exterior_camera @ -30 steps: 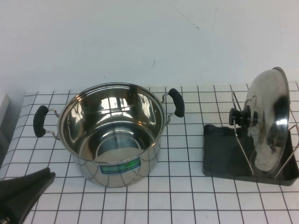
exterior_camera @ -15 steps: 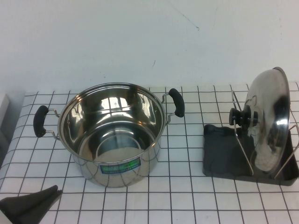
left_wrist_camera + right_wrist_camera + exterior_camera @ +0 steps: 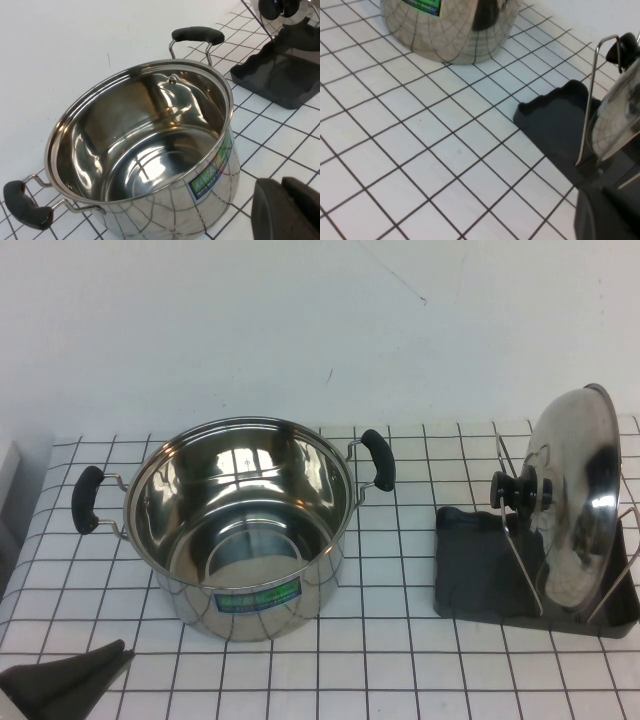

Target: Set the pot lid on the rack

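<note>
The left gripper (image 3: pixel 70 675) hovers high at about 8 o'clock over the table (image 3: pixel 400 660), its dark fingers pressed together and holding nothing. It is clear of the pot, which lies toward 1 o'clock from it.

The right gripper (image 3: pixel 610 212) shows only in its own wrist view, as a dark closed tip with nothing in it, hovering near the rack's edge. It is out of the high view.

The pot (image 3: pixel 240 525) stands upright and uncovered at about 9 o'clock from the table's middle. Its two black handles point to 9 and 2 o'clock, and a green label (image 3: pixel 258 595) faces 6 o'clock. The inside shows bare shiny steel.

The rack (image 3: pixel 480 570) is at 3 o'clock, well apart from the pot, with a strip of white grid-lined table between them. It is a dark grey tray with thin wire loops (image 3: pixel 515 540) rising from it.

The lid (image 3: pixel 578 500) stands on edge in the rack, leaning against the wires, its lower rim down in the tray. Its black knob (image 3: pixel 510 490) points toward 9 o'clock, at the pot. Neither gripper touches the lid.
</note>
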Robot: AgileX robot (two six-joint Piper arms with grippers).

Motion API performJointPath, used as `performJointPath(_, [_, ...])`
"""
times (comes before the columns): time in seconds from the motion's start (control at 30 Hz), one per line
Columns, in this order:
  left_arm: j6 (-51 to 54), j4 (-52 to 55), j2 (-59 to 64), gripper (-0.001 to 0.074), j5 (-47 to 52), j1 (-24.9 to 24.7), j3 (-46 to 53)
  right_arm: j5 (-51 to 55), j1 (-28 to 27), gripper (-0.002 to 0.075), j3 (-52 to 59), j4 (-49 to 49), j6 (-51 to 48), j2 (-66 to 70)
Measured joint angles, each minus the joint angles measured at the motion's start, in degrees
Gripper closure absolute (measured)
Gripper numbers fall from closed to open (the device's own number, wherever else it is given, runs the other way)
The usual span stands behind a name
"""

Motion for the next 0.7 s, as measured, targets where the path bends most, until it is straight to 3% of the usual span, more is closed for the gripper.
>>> performJointPath(0.2, [0.0, -5.3, -3.1, 0.0736, 1.3, 2.8, 0.0, 0.0, 0.0, 0.0727, 0.5, 0.1, 0.0, 0.0])
performJointPath(0.5, [1.9, -18.0, -11.2, 0.0737, 2.8, 20.9, 0.0, 0.0, 0.0, 0.0727, 0.5, 0.2, 0.0, 0.0])
performJointPath(0.7, [17.1, -30.4, -14.2, 0.0737, 2.9, 32.5, 0.6, 0.0, 0.0, 0.0727, 0.5, 0.2, 0.0, 0.0])
